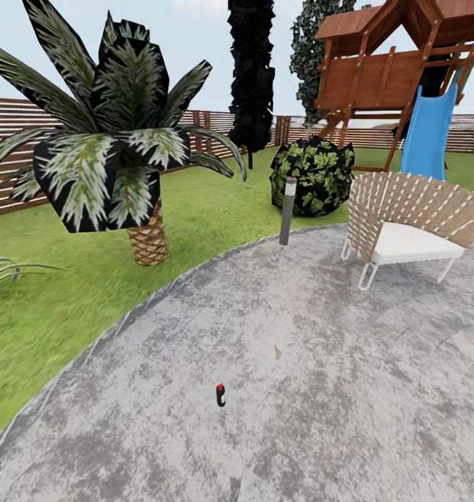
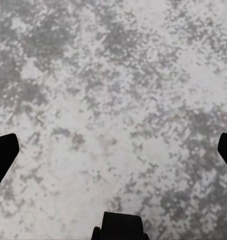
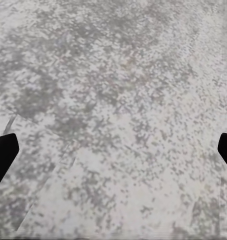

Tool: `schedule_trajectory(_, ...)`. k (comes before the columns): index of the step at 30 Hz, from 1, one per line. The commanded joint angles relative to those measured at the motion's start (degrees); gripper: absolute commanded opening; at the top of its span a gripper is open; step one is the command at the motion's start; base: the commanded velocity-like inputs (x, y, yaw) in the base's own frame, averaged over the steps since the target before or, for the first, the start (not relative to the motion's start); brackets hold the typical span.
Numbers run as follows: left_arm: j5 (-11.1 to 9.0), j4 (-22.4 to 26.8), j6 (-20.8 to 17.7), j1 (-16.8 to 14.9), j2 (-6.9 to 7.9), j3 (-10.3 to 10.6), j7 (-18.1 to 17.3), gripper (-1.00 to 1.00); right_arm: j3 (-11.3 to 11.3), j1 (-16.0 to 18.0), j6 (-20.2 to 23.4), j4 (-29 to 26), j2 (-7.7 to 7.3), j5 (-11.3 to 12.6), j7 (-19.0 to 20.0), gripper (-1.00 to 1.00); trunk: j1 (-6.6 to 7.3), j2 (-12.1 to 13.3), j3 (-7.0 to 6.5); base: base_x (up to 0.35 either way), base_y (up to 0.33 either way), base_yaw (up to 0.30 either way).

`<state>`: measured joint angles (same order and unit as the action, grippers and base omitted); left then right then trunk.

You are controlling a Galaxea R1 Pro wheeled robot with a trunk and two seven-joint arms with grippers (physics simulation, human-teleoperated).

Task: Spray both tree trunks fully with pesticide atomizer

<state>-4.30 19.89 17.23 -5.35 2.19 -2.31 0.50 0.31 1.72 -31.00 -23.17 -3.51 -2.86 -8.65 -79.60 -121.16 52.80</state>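
A small atomizer [image 1: 220,394], dark in the body with a red top, lies on the grey paved floor [image 1: 300,390] in the lower middle of the head view. My left gripper [image 2: 113,150] is open, its dark fingertips [image 2: 3,155] far apart over bare mottled paving. My right gripper [image 3: 113,150] is open too, its fingertips [image 3: 3,152] at the frame's edges above paving with a seam between slabs. Nothing lies between either pair of fingers. The two tall trees with grey-tan trunks are out of view.
A short palm [image 1: 148,237] stands on the lawn [image 1: 70,307] to the left. A woven chair stands on the paving. Beyond the paving are a grey bollard light [image 1: 287,210], a round bush [image 1: 312,174], a wooden playset with a blue slide [image 1: 426,136], dark cypresses [image 1: 251,70] and the slat fence [image 1: 14,122].
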Motion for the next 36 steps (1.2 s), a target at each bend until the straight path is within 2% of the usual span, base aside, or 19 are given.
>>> schedule_trajectory(1, -0.44, -0.02, 0.17, -0.01, 0.01, 0.11, 0.02, 1.00, 0.04, 0.04, -0.12, 0.05, 0.00, -0.31, -0.31, 1.00, 0.01, -0.02, 0.05, 0.003, 0.038, -0.265)
schedule_trajectory(24, -0.44, -0.02, 0.17, -0.01, 0.01, 0.11, 0.02, 1.00, 0.04, 0.04, -0.12, 0.05, 0.00, -0.31, -0.31, 1.00, 0.01, -0.02, 0.05, 0.000, 0.005, -0.264)
schedule_trajectory(36, -0.44, -0.02, 0.17, -0.01, 0.01, 0.11, 0.02, 1.00, 0.04, 0.04, -0.12, 0.05, 0.00, -0.31, -0.31, 1.00, 0.01, -0.02, 0.05, 0.000, 0.239, -0.264)
